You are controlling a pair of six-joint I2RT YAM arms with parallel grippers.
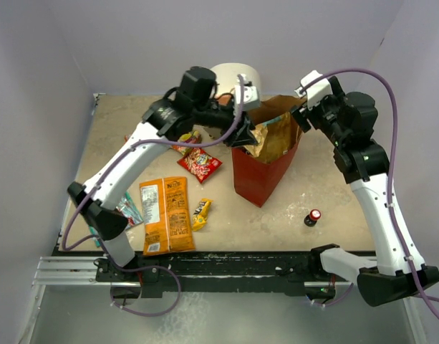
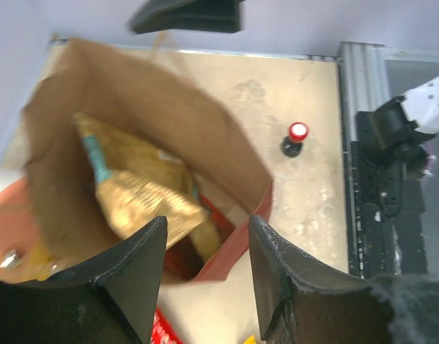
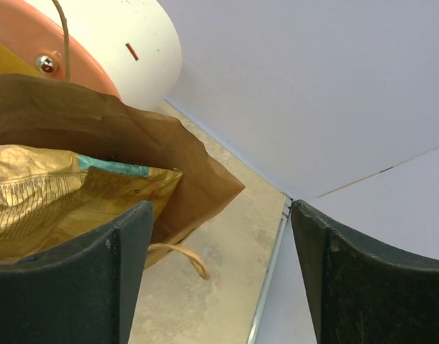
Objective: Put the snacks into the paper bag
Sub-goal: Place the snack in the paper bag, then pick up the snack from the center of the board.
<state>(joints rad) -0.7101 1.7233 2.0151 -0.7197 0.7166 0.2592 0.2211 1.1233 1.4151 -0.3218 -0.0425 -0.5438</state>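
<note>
Left gripper hangs half-open and empty over the paper bag, gold chip packet lodged in its mouth, right gripper spread wide and empty by the far rim, likely to steady it, orange chip bags lying well left of it

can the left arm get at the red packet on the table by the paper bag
Probably yes. The red packet lies flat and uncovered, apart from the paper bag. The left arm holds its jaws parted and empty just above the bag's mouth, so a short swing down to it looks unobstructed.
</note>
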